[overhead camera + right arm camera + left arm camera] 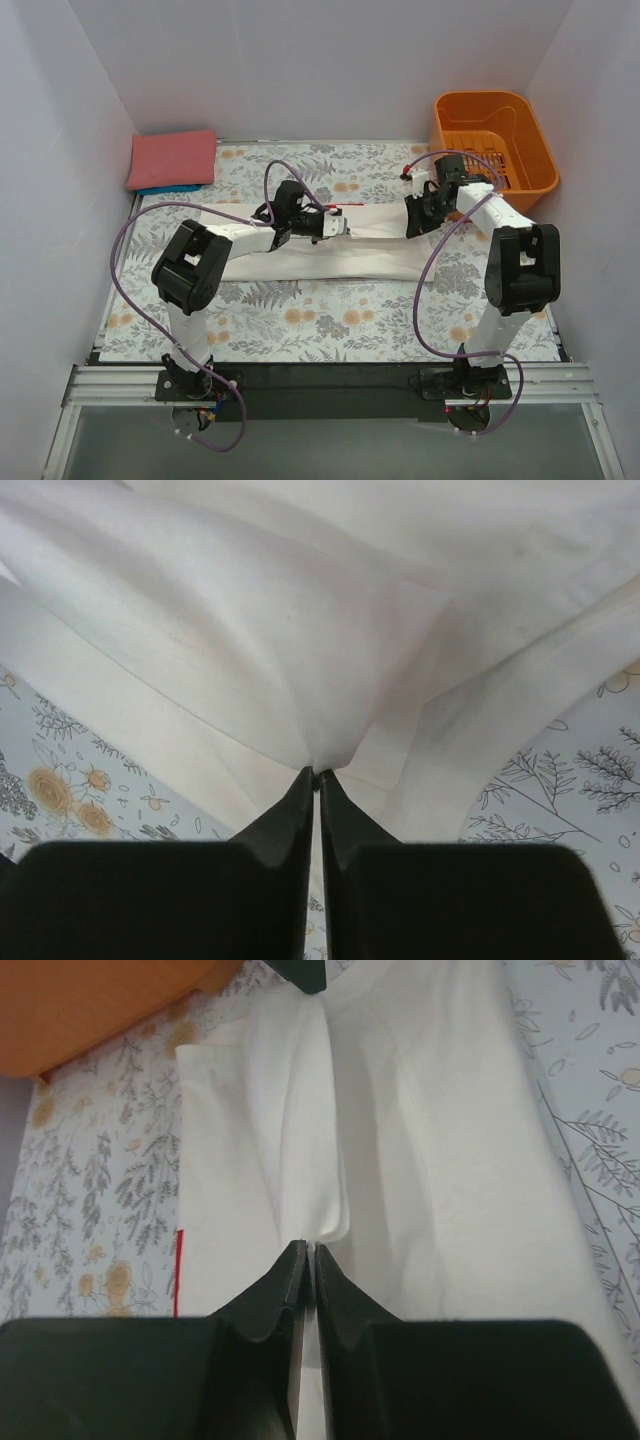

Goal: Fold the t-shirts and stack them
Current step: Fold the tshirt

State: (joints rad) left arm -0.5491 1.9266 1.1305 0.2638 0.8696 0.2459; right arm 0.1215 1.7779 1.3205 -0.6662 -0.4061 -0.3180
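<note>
The white t-shirt (372, 242) lies stretched across the middle of the table, folded into a long band, with a sliver of its red print (350, 205) showing at the far edge. My left gripper (338, 225) is shut on the shirt's middle, pinching a fold of white cloth (320, 1160). My right gripper (412, 222) is shut on the shirt's right part, pinching white cloth (300, 650). The salmon-red shirt (172, 158) lies folded at the back left on top of the blue shirt (170, 188), of which only an edge shows.
An orange basket (494, 140) stands at the back right, just beyond my right arm; its corner also shows in the left wrist view (90, 1010). The floral table cover (330, 320) spreads under everything. White walls close in the left, right and far sides.
</note>
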